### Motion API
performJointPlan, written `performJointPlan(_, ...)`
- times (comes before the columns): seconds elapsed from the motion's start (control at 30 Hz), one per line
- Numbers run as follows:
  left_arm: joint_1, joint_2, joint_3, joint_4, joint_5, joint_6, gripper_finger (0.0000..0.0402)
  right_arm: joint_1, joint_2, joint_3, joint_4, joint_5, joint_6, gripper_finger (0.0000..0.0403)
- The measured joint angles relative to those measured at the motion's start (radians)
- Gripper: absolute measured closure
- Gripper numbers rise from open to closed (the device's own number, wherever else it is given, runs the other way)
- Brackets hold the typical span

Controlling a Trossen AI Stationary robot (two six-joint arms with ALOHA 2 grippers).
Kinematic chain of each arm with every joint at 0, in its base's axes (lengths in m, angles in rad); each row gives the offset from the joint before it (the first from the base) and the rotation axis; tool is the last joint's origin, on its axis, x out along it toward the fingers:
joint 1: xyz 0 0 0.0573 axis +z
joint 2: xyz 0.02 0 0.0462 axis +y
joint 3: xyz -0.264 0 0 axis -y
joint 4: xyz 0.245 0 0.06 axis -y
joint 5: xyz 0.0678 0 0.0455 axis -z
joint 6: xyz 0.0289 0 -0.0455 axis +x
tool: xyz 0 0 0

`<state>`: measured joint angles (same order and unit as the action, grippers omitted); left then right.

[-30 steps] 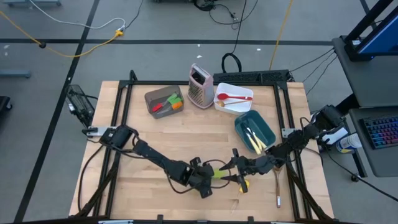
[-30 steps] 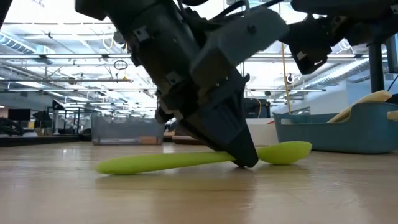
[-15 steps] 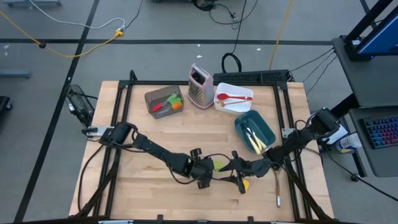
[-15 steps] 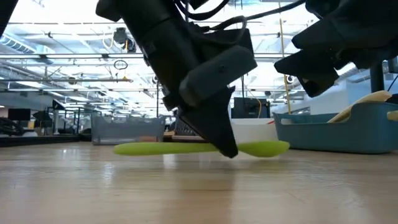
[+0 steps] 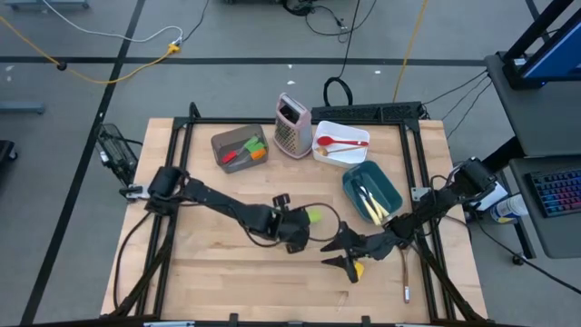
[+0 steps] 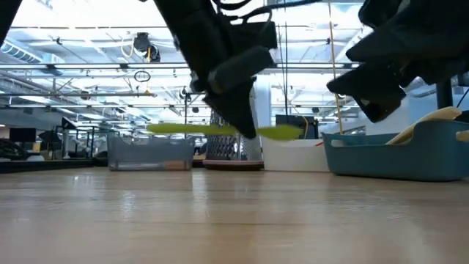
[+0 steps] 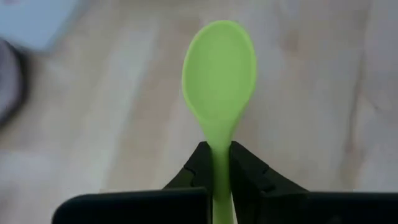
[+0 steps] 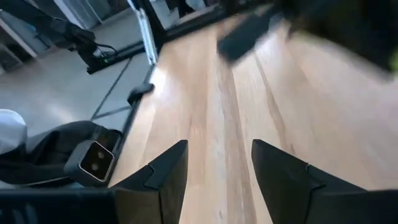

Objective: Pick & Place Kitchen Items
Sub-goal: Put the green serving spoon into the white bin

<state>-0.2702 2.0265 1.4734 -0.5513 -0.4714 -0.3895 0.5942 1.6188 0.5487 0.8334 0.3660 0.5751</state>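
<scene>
A lime-green silicone spoon (image 6: 220, 130) hangs level above the wooden table (image 5: 218, 272), and my left gripper (image 5: 303, 222) is shut on it near the table's middle. Its bowl (image 7: 219, 62) points away from the wrist. My right gripper (image 5: 338, 252) stands open just to the right and nearer the front edge, apart from the spoon, with nothing between its fingers (image 8: 168, 171). A yellow utensil (image 5: 357, 269) lies on the table under the right arm. My left gripper pinches the green spoon's handle just behind the bowl (image 7: 219, 152) between its two fingers (image 7: 245, 171). The fingers slant down from the table's left. The spoon is lifted clear of the table and lies level, handle end (image 6: 157, 129) sticking out behind the fingers.
At the back stand a grey bin (image 5: 227, 143) with red, green and orange utensils, a metal grater (image 5: 292, 124), a white container (image 5: 345, 154) with a red spoon, and a teal container (image 5: 386, 186) with cream-handled knives. A slim utensil (image 5: 406, 277) lies near the front right.
My left gripper has risen and gone toward the table's far edge with the green spoon. The spoon lay tilted on the table a second ago; now it is lifted clear and level.
</scene>
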Motion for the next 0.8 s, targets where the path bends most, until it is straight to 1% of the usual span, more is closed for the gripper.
performJointPlan(0.13,0.037,-0.040,0.000,0.040,-0.030,0.092,0.0385,0.023,0.000,0.000,-0.054,0.002,0.063,0.0232)
performJointPlan(0.2,0.057,-0.058,0.001,0.072,-0.031,0.148,0.0379,0.039,0.000,0.000,-0.074,0.009,0.087,0.0232)
performJointPlan(0.3,0.090,-0.079,0.002,0.104,-0.029,0.239,0.0375,0.066,0.000,-0.001,-0.076,0.071,0.085,0.0232)
performJointPlan(0.4,0.130,-0.086,0.001,0.162,-0.028,0.328,0.0381,0.089,0.000,0.000,-0.077,0.156,0.050,0.0232)
performJointPlan(0.47,0.156,-0.090,0.001,0.207,-0.026,0.391,0.0385,0.096,0.000,-0.001,-0.077,0.189,0.015,0.0232)
performJointPlan(0.67,0.229,-0.094,0.002,0.417,-0.001,0.562,0.0379,0.086,0.000,0.000,-0.079,0.188,-0.134,0.0232)
performJointPlan(0.8,0.266,-0.094,0.002,0.550,0.012,0.638,0.0382,0.060,0.000,-0.001,-0.076,0.188,-0.253,0.0232)
